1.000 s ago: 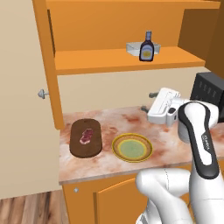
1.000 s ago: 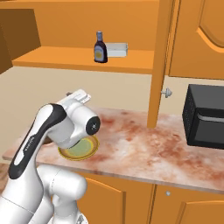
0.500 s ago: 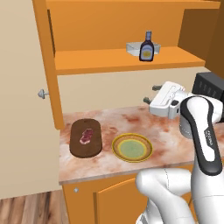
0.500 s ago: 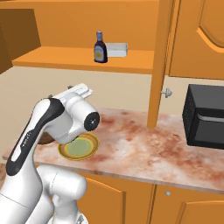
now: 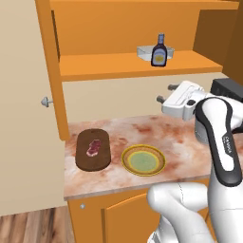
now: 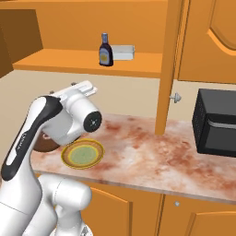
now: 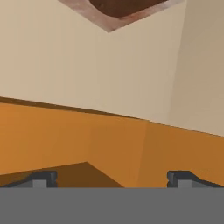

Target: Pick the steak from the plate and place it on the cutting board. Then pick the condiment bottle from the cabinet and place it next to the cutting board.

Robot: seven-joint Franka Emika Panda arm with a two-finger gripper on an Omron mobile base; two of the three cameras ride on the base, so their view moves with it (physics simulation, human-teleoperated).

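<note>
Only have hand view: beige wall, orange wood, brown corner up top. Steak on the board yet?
Observer: Yes. The steak lies on the board; the plate beside it is empty.
Operator: Where's the bottle?
Observer: The bottle stands upright on the cabinet shelf, beside a clear tray.
Operator: And the tool relative to it?
Observer: The tool hangs open and empty over the counter, lower than the shelf and right of the plate.
</note>
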